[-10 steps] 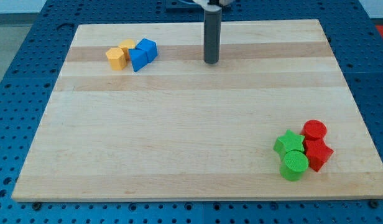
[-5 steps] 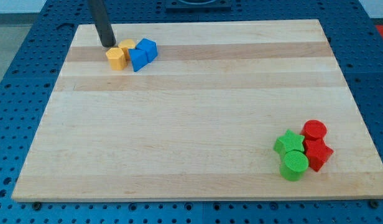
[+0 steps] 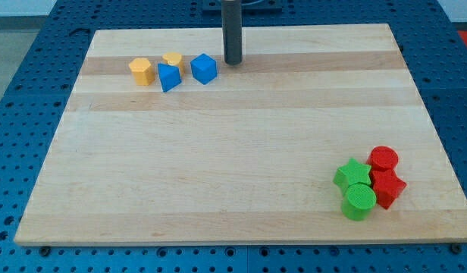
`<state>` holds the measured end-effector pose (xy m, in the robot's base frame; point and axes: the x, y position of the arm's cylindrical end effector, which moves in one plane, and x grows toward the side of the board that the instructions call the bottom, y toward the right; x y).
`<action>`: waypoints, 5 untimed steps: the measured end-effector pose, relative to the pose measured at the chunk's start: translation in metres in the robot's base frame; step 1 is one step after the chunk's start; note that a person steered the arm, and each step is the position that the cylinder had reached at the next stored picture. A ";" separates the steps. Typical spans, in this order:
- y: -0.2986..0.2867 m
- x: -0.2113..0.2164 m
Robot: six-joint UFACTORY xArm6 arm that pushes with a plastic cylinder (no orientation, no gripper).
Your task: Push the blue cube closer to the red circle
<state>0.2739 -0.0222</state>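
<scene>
My tip (image 3: 233, 62) sits just right of the cube (image 3: 205, 68), which lies right of three clustered blocks (image 3: 159, 70). The circle (image 3: 383, 158) tops a four-block huddle, bottom right.

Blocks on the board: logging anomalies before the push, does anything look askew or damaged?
Nothing damaged. The blue cube sits rotated, apart from its cluster, just left of my tip. The red circle stays far off, lower right.

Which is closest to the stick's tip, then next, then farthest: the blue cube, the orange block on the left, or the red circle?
From my tip:
1. Blue cube, just to the tip's left.
2. Orange block, farther left, at the end of that group.
3. Red circle, far away at the view's bottom right.
</scene>
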 end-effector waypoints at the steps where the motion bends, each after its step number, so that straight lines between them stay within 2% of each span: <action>1: -0.044 -0.019; 2: -0.122 -0.015; 3: -0.136 0.009; 4: -0.099 0.031; 5: -0.036 0.033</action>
<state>0.3068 -0.0586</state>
